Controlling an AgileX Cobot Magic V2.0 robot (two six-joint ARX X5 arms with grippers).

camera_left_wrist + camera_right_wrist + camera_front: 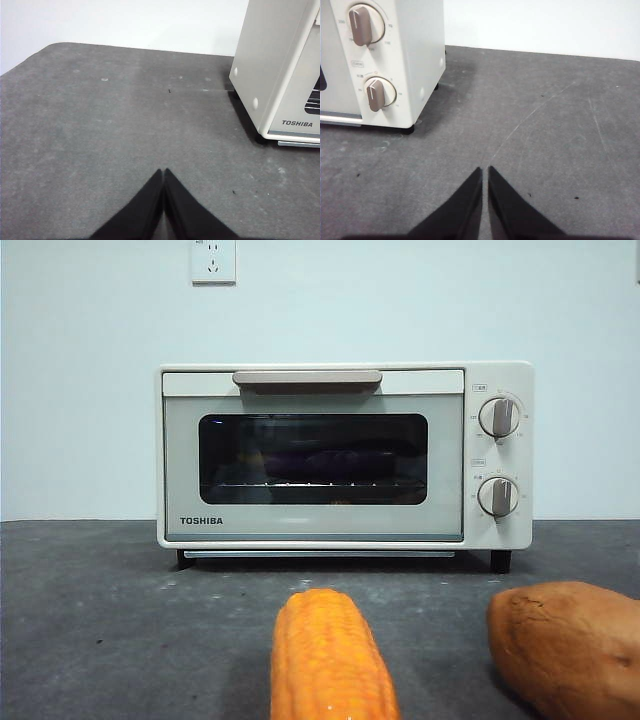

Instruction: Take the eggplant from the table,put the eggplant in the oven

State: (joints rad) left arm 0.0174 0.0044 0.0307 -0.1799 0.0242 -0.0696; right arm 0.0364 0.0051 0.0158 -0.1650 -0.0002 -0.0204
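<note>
Front view, oven: the oven (345, 455) stands on the counter (90, 620) with its door closed, the beige handle (307, 379) along the door's upper edge and two grey knobs (498, 417) one above the other beside the window.
Front view, eggplant: a dark purple shape (330, 462) lies on the wire rack behind the oven's glass, dim through the window; it looks like the eggplant.
Front view, other vegetables: an orange corn cob (328, 660) lies in front of the oven near the camera; a brown sweet potato (565, 645) lies beside the corn, in front of the knob side.
Left wrist view, left gripper: the left gripper (163, 172) hangs over bare counter off the oven's plain side wall, jaws clenched tip to tip and holding nothing.
Right wrist view, right gripper: the right gripper (485, 170) hangs over bare counter off the oven's knob side, jaws pressed nearly together with only a thin slit, holding nothing.
</note>
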